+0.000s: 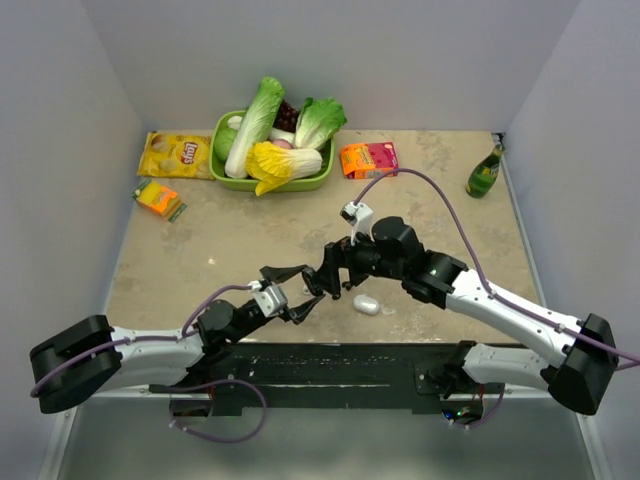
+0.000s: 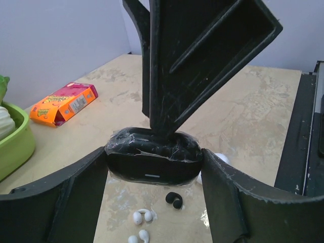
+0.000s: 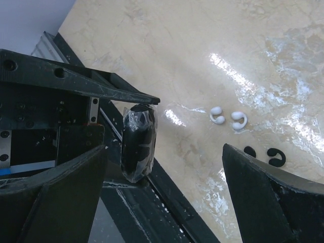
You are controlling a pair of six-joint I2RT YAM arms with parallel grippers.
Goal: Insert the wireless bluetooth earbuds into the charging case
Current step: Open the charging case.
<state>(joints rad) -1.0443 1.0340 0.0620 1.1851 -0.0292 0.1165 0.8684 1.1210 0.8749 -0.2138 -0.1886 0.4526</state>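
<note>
Black oval case [image 2: 152, 163] tight between left fingers [image 2: 55, 202]; right fingers [image 3: 268, 197] wide; white earbuds [image 2: 137, 218] outside charging case [image 1: 367, 305].

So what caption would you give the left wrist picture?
Left gripper clamps a plastic-wrapped black oval case above two white earbuds lying on the table.

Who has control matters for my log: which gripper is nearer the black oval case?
Left. The left gripper is clamped on the black oval case, a finger at each end. The right gripper is open beside it, fingers spread wide.
</note>
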